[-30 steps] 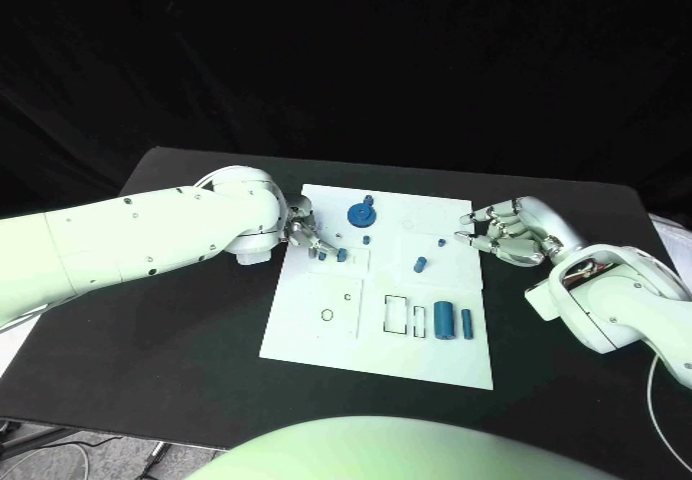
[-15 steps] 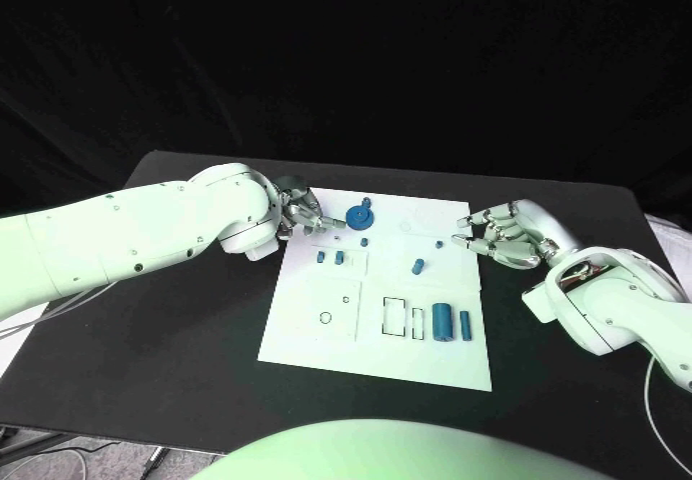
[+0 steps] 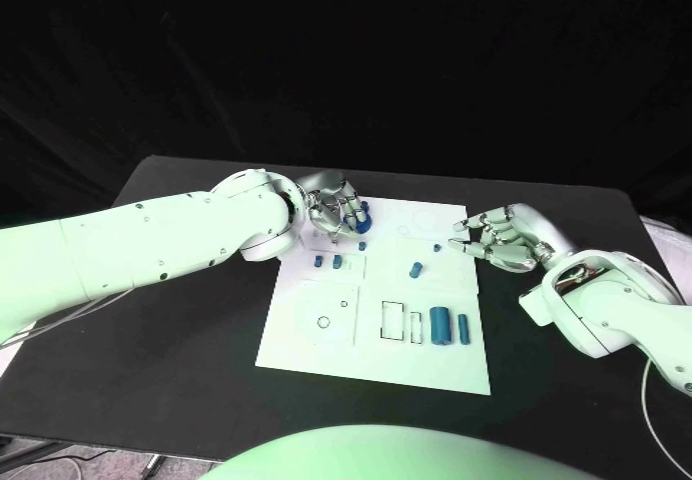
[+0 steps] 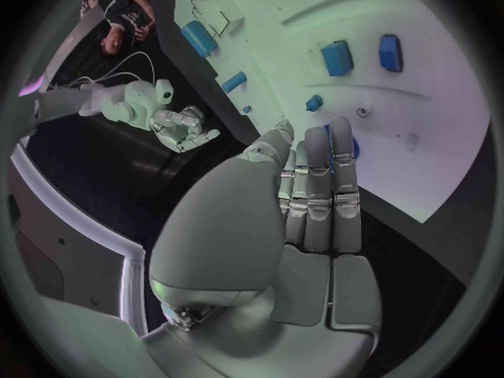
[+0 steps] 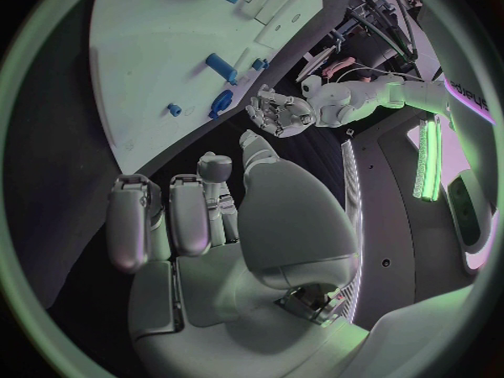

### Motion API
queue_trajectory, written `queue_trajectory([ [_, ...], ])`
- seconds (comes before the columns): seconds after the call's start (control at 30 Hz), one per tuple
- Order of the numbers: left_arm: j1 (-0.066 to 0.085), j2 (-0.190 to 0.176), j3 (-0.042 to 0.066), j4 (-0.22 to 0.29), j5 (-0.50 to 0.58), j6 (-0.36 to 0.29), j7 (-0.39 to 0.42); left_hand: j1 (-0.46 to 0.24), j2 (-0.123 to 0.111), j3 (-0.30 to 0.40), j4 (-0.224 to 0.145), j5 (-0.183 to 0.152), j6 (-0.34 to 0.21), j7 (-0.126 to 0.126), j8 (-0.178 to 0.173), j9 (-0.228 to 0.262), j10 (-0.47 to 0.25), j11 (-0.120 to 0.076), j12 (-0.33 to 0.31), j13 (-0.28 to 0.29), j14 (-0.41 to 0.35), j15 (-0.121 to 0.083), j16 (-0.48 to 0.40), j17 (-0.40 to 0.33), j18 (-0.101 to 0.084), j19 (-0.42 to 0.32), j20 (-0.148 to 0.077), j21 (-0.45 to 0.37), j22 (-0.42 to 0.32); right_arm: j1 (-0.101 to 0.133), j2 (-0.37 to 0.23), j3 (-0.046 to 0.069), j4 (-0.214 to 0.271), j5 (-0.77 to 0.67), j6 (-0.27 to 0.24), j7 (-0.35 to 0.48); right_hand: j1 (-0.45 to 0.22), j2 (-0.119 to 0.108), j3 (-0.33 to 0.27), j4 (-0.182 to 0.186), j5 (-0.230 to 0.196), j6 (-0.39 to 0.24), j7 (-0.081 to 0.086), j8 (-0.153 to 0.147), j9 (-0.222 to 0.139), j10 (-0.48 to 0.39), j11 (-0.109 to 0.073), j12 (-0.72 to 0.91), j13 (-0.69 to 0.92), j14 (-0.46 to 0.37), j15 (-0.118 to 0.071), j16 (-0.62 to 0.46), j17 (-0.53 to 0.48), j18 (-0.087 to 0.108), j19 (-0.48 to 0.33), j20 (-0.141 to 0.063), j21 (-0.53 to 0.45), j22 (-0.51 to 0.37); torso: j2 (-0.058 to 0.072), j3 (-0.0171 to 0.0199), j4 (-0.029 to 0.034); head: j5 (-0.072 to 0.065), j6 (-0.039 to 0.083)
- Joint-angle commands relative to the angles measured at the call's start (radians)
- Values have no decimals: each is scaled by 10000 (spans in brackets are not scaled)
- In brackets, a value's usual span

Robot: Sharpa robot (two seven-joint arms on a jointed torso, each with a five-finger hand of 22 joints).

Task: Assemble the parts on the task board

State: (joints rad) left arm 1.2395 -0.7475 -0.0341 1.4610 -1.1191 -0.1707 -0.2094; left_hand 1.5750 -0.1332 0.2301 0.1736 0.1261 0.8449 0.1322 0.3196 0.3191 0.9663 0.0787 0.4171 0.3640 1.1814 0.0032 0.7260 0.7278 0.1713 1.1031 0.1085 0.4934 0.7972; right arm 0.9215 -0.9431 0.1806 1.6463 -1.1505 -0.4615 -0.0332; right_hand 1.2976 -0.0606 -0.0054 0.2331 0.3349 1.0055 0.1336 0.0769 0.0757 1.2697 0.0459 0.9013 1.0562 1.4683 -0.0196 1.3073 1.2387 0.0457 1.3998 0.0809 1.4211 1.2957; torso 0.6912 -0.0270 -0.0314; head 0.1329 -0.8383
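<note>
On the black table I see the white rectangular task board at frame centre. My left hand, fingers straight and together, holds nothing above its upper left corner, over the round blue disc part. My right hand, fingers loosely curled and empty, is by the upper right edge. Small blue parts stand lower right.

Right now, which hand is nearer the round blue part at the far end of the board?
Left. The left hand hovers over the round blue part, fingers partly covering it; the right hand sits off the task board's right edge.
</note>
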Motion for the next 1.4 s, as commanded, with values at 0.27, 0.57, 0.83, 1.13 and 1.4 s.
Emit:
queue_trajectory([
  [0.27, -51, 604, -122, -559, -3286, 434, 1337, -621, -490, -252, 188, -111, 747, -163, -960, -923, 399, -28, -1044, -1484, 2429, -105, 3200, 2509, 124, 1615, -126, 372, 28, -9, 31, 1, 22, -32, 48, 93, 10, 46, -67, 19, 89, 91, -3, 9, 6, -48, 10, 16, -14, 365, -74, -67, -6, 195, -55, 19, -33, -7, -1, -1, 11, -89, 82],
  [0.57, -101, 984, -147, -950, -3924, 958, 861, -678, -452, -359, 243, -113, 1533, -155, -1295, -1276, 921, -121, -1436, -2116, 3222, -220, 5447, 4480, -453, 3200, -284, 4050, 2753, -10, 56, 1, 16, -32, 59, 100, 10, 46, -67, 19, 89, 91, -3, 9, 6, -48, 10, 16, -14, 365, -74, -67, -6, 195, -55, 19, -33, -7, 5, -2, -7, -84, 70],
  [0.83, -130, 1171, -146, -1219, -4048, 1237, 563, -579, -353, -264, 214, -97, 1752, -145, -1369, -1352, 1029, -103, -1576, -2272, 3214, -213, 5423, 4328, -554, 3351, -282, 4620, 3206, -10, 60, 1, 17, -32, 62, 100, 27, 55, -72, 20, 118, 92, -4, 9, 7, -47, 9, 24, -11, 366, -75, -67, -3, 196, -58, 18, -37, -12, -7, 1, 8, -117, 51],
  [1.13, -208, 1317, -143, -1438, -4063, 1361, 618, -501, -293, -88, 192, -94, 1965, -177, -1465, -1438, 1314, -147, -1690, -2410, 3190, -241, 5383, 4140, -638, 3461, -300, 5166, 3651, -11, 73, 1, 15, -32, 64, 108, 27, 55, -72, 20, 118, 92, -4, 9, 7, -47, 9, 24, -11, 366, -75, -67, -3, 196, -58, 18, -37, -12, -6, 8, 4, -131, 35],
  [1.4, -316, 1423, -142, -1559, -4031, 1382, 677, -473, -273, 24, 182, -89, 2033, -180, -1534, -1488, 1421, -159, -1777, -2481, 3182, -254, 5390, 4082, -664, 3482, -310, 5336, 3800, -11, 79, 1, 20, -32, 60, 111, 40, 63, -77, 21, 136, 92, -3, 9, 7, -51, 8, 23, -15, 367, -76, -64, 3, 197, -59, 17, -39, -16, 0, 2, 10, -139, 25],
])
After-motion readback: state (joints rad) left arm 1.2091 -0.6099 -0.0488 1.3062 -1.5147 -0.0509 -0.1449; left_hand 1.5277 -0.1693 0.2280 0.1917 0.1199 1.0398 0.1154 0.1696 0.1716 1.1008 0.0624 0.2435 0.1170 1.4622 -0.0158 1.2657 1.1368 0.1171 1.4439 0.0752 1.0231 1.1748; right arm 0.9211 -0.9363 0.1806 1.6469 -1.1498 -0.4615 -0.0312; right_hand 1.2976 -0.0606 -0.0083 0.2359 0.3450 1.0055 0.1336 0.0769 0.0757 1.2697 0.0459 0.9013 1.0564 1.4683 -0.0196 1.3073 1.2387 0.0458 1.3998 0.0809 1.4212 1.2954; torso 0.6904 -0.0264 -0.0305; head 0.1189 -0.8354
